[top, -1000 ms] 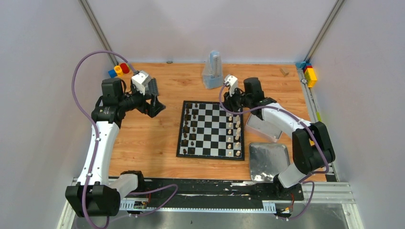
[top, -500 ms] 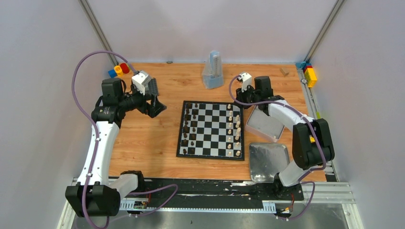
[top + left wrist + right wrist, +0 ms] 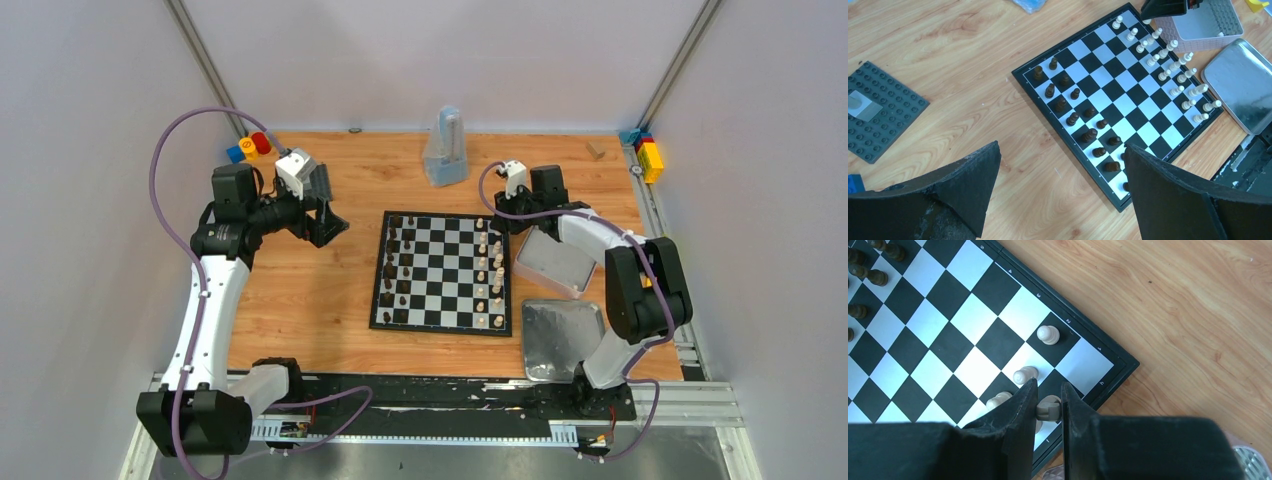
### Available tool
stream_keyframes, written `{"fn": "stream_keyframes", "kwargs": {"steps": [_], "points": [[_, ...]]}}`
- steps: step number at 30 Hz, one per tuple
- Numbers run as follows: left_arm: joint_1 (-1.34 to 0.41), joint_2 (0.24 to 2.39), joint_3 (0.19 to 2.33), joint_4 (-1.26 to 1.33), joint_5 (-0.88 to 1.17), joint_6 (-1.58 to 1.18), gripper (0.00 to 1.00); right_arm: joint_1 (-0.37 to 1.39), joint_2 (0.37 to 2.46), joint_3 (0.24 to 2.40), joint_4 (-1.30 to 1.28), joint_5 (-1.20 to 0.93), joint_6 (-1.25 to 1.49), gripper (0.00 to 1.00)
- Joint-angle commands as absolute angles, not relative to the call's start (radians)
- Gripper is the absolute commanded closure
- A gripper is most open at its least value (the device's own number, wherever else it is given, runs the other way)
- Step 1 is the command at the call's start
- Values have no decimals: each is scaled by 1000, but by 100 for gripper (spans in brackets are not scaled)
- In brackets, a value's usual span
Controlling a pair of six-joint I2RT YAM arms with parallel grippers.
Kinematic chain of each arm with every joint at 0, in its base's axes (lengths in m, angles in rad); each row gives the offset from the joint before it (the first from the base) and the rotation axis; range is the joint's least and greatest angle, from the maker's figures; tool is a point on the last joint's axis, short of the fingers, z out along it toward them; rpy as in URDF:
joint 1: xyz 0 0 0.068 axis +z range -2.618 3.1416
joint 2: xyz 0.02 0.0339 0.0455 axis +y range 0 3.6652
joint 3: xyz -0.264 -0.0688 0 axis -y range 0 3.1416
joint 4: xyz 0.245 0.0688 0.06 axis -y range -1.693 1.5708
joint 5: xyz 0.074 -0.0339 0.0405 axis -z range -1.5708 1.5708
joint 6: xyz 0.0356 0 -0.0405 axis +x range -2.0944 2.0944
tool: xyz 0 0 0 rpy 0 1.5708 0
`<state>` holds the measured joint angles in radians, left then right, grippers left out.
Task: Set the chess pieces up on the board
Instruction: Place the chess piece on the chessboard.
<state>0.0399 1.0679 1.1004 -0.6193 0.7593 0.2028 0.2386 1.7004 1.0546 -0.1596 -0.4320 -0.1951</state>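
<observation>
Chess pieces (image 3: 1072, 119) line the left and right edges of the board (image 3: 443, 272), which lies mid-way across the table (image 3: 320, 300), a tray (image 3: 562, 338) at its near right.

I'm driving this rig in a robotics lab test cell, not a home or an office. The wood-grain worktop (image 3: 320, 300) is boxed in by plain white panels (image 3: 80, 200) set against bare metal struts (image 3: 205, 65). The left arm (image 3: 205, 300) and right arm (image 3: 590, 235) are bolted to a black rail (image 3: 440, 392) along the near edge, and purple cables (image 3: 165, 140) loop loose off them. Everything laid out looks like practice props: a chessboard (image 3: 445, 270) with chess pieces (image 3: 497, 262), toy blocks (image 3: 650, 155) pushed into the far corners, a studded baseplate (image 3: 878, 110) and a shiny metal tray (image 3: 562, 335).
</observation>
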Motion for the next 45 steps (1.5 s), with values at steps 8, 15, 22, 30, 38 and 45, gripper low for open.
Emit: {"fn": "stream_keyframes", "kwargs": {"steps": [8, 15, 22, 30, 38, 45], "points": [[46, 1032, 1113, -603, 788, 185, 0, 235, 1730, 1044, -133, -447, -169, 95], [46, 1027, 1109, -603, 788, 186, 0, 235, 1763, 1076, -175, -433, -166, 91], [46, 1029, 1104, -598, 788, 186, 0, 239, 1766, 1081, -174, -442, -164, 88], [46, 1023, 1097, -596, 789, 185, 0, 241, 1764, 1084, -157, -449, -163, 88], [46, 1025, 1096, -596, 788, 187, 0, 252, 1778, 1097, -147, -440, -166, 88], [45, 1021, 1095, -600, 787, 190, 0, 257, 1781, 1099, -143, -433, -168, 87]]}}
